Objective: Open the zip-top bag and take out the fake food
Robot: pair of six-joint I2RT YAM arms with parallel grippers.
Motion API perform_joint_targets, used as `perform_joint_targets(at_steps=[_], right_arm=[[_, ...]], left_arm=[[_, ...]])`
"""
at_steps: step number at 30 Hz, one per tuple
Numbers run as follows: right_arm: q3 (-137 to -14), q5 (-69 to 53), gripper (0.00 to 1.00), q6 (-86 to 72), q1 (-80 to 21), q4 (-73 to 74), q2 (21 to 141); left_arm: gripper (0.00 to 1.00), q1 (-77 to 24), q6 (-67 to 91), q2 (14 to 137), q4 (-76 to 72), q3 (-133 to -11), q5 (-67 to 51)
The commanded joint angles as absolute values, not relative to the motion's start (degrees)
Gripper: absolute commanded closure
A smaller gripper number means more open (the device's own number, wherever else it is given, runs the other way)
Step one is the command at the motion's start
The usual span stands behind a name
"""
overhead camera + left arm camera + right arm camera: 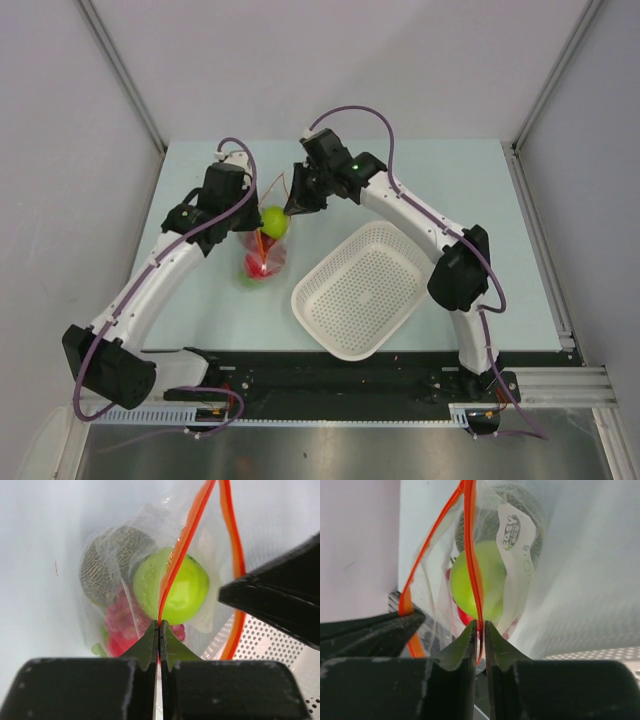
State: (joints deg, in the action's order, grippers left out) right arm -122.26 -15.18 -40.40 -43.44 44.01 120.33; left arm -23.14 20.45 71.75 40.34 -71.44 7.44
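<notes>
pale green table (450, 190), grey walls all around. the left gripper (159, 625) is pressed tight together, pinching 1 side of the orange-red strip (180, 555) at the mouth of the zip-top bag (265, 255). the right gripper (479, 626) has its 2 tips almost together, with the other side of the strip caught in the thin slit. the mouth gapes between them. the bag is clear, thin and crinkly. it sits between the arms, just left of the white basket (365, 290) full of little holes. inside is the fake food (262, 262): a smooth round green apple (187, 592), a bumpy pink-red grape bunch (120, 620) and a round piece with a net pattern (107, 560).
</notes>
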Motion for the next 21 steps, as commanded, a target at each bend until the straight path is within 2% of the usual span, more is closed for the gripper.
perform_joint_targets(at_steps=[1, 6, 11, 15, 18, 21], right_arm=[[-122.3, -11.5, 0.82, -32.3, -42.7, 49.7, 115.0], [-124.2, -7.1, 0.62, -25.1, -41.6, 57.4, 114.4], [-129.3, -5.6, 0.53, -20.4, -44.1, 58.4, 113.2], [-131.5, -4.8, 0.54, -20.2, -46.4, 57.7, 113.6], [-131.1, -7.5, 0.68, -21.4, -46.3, 56.7, 115.2], [-128.9, -9.1, 0.71, -23.6, -46.5, 55.6, 116.7]], left_arm=[[1.0, -23.2, 18.5, 69.6, 40.4, -73.7, 10.1], [1.0, -23.2, 19.2, 67.6, 37.8, -73.6, 6.4], [1.0, -23.2, 22.0, 67.2, 35.9, -71.7, 0.9], [0.99, -23.2, 22.1, 67.6, 35.2, -71.0, 0.5], [1.0, -23.2, 22.3, 67.8, 34.8, -70.8, 0.5], [1.0, -23.2, 22.7, 67.9, 34.1, -70.8, -1.1]])
